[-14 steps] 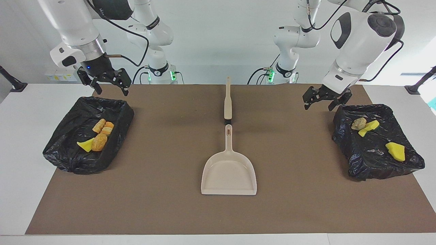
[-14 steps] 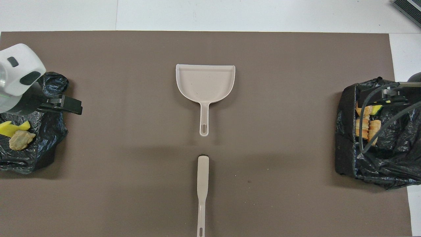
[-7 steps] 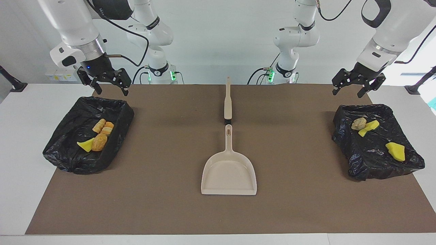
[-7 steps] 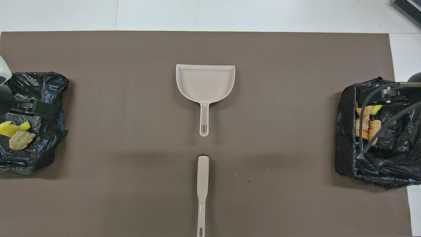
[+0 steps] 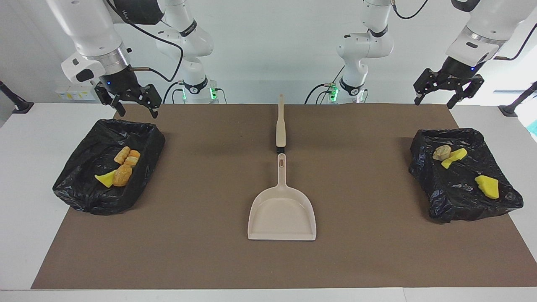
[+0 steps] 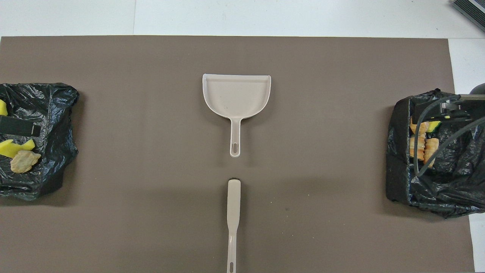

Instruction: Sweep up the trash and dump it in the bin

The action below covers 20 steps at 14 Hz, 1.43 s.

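While both arms hang raised at their own ends of the surface (image 5: 25, 176), I see the left gripper (image 5: 448, 90) up in the air above the bin at the left arm's end, its two fingers spread apart and holding nothing. The right gripper (image 5: 133, 102) hangs over the bin at the right arm's end, fingers likewise spread and empty.

All the trash I can see sits in two black bag-lined bins. The bin at the right arm's end (image 5: 84, 197) holds the tan-orange bread-like pieces (image 5: 123, 175) and one yellow wedge (image 5: 106, 179) touching them. The bin at the left arm's end (image 5: 457, 201) holds a pale tan lump (image 5: 441, 152) beside a yellow sponge chunk (image 5: 454, 157), and another yellow sponge chunk (image 5: 487, 186) apart from them, farther from the robots.

In the middle of the mat lies the beige dustpan (image 5: 282, 216), mouth toward the surface's edge away from the robots and handle pointing at them. The beige brush (image 5: 280, 126) lies in line with it, nearer the robots, its dark end just beside the dustpan's handle tip. Neither gripper touches them.
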Each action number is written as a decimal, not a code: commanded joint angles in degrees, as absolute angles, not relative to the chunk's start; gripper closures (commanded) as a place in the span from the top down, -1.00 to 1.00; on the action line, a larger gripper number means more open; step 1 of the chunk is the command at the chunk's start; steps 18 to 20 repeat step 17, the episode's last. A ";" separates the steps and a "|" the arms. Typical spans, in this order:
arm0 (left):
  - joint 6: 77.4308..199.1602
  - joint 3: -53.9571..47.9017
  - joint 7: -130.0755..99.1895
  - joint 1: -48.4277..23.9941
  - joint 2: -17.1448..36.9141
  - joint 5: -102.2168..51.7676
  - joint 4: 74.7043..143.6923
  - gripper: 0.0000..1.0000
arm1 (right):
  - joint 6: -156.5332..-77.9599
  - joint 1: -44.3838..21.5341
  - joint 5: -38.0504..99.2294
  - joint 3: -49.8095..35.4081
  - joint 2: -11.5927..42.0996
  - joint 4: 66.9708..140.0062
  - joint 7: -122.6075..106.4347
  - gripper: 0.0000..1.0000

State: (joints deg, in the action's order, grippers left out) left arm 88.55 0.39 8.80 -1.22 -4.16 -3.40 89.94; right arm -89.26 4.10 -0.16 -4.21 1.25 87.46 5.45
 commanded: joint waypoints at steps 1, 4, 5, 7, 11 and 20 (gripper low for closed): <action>85.70 0.18 8.70 -0.88 -4.66 -3.25 89.39 1.00 | -89.38 4.48 0.18 -4.48 1.23 87.19 6.50 1.00; 84.29 0.09 8.09 -0.79 -5.45 -3.25 89.56 1.00 | -89.30 4.48 0.18 -4.48 1.23 87.19 6.50 1.00; 84.46 0.09 7.82 -0.79 -5.71 -3.34 89.73 1.00 | -89.30 4.48 0.18 -4.48 1.23 87.19 6.50 1.00; 85.34 -0.09 4.94 -0.79 -5.97 -3.60 90.17 1.00 | -89.38 4.48 0.18 -4.48 1.23 87.19 6.50 1.00; 85.87 0.09 3.96 -0.88 -6.06 -3.69 90.26 1.00 | -89.21 4.48 0.18 -4.48 1.14 87.27 6.42 1.00; 85.87 0.09 4.04 -0.79 -6.15 -3.60 90.70 1.00 | -89.03 4.48 0.18 -4.48 0.97 87.54 6.33 1.00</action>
